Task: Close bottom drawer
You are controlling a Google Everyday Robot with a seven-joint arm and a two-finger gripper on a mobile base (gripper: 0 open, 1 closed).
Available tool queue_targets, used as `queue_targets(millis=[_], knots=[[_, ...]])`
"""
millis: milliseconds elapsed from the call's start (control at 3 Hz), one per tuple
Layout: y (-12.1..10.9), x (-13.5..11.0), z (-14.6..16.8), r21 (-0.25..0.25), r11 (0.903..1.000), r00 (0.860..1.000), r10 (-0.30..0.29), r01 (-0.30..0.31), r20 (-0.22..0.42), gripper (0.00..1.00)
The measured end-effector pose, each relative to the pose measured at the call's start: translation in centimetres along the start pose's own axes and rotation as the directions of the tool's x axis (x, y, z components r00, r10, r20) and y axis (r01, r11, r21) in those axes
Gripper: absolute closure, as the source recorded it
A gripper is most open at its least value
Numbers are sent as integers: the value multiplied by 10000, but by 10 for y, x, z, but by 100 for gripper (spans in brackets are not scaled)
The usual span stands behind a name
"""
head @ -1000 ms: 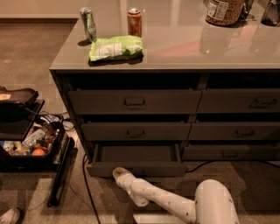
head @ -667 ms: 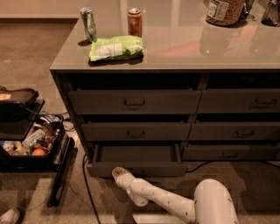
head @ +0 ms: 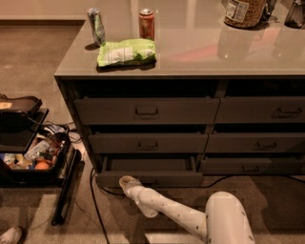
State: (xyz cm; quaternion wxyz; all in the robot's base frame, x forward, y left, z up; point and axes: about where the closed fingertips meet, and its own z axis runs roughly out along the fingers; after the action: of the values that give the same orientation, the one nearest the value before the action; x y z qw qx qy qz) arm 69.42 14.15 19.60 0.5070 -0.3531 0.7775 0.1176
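On the far left a black open case [head: 19, 177] sits on the carpet [head: 38, 57], full of small clutter, among it something orange [head: 42, 165]. A pale shoe [head: 9, 234] peeks in at the bottom-left corner. Just right of the case a black bar [head: 66, 193] lies on the floor, and a dark cable [head: 94, 202] runs past it toward the cabinet [head: 69, 102].

On the cabinet's grey top [head: 200, 52] I see a silver can [head: 96, 26] and a red can [head: 147, 24], both upright, with a green bag [head: 126, 51] lying flat in front of them. Farther right a jar [head: 245, 12] stands at the back edge.

In the wider left column the top drawer [head: 147, 110] and middle drawer [head: 147, 143] sit roughly flush. The bottom drawer [head: 164, 178] is the lowest of that column and stands pulled out (its dark inside shows from above).

The gripper [head: 127, 182] is low, right at that drawer's front, left of its middle. Whether it touches the front I cannot tell, but it is clenched. The white arm [head: 176, 214] slopes down and right from it to a thick white segment [head: 226, 221] at the lower edge.

The right-hand column of drawers [head: 259, 143] looks pushed in.
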Motion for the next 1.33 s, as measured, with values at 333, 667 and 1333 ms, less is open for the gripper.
queue_targets(millis=[333, 667, 1333], knots=[[-9, -1, 11, -100, 9972, 9962, 742, -738, 465, 100], [-15, 0, 16, -198, 9931, 9901, 1171, -1159, 778, 100], [-44, 37, 13, -303, 9588, 9420, 2832, -2824, 1802, 100]])
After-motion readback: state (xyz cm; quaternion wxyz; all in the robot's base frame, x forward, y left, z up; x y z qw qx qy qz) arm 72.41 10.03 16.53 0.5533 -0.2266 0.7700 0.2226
